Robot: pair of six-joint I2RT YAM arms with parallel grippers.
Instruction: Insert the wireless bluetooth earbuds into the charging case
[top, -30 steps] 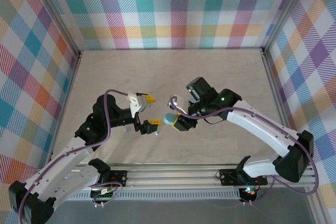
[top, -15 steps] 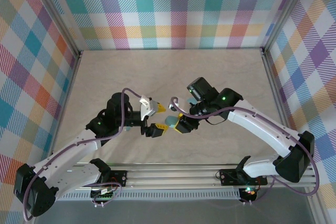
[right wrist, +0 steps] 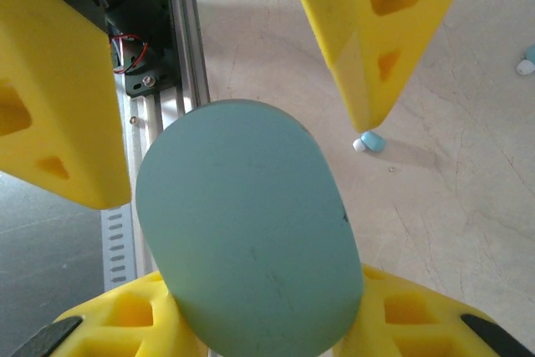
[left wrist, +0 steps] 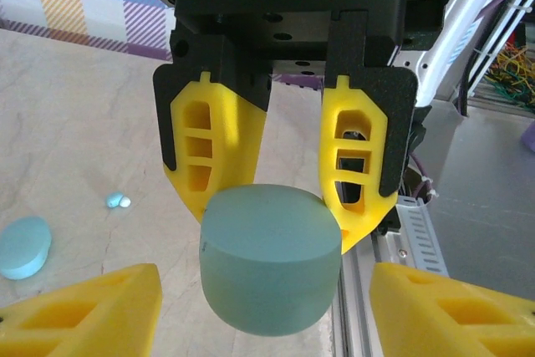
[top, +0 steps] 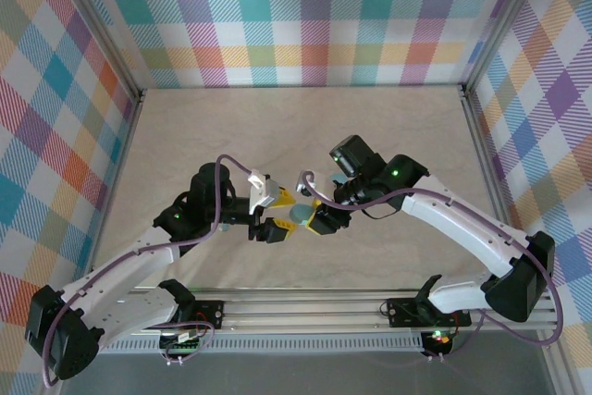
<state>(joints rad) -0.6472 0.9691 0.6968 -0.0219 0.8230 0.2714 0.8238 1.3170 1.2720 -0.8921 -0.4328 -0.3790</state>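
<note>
Pale table (top: pixel 388 136), plaid walls around it. Near its centre the right gripper (right wrist: pixel 263 323) clamps its fingers on a light blue charging case (left wrist: pixel 272 244), held off the table. Around it the left gripper (left wrist: pixel 263 298) has its fingers open, one each side, not gripping. From the left wrist, one earbud (left wrist: pixel 117 201) lies on the table at the case's 9 o'clock, and a second light blue case (left wrist: pixel 21 247) at 9 o'clock.
</note>
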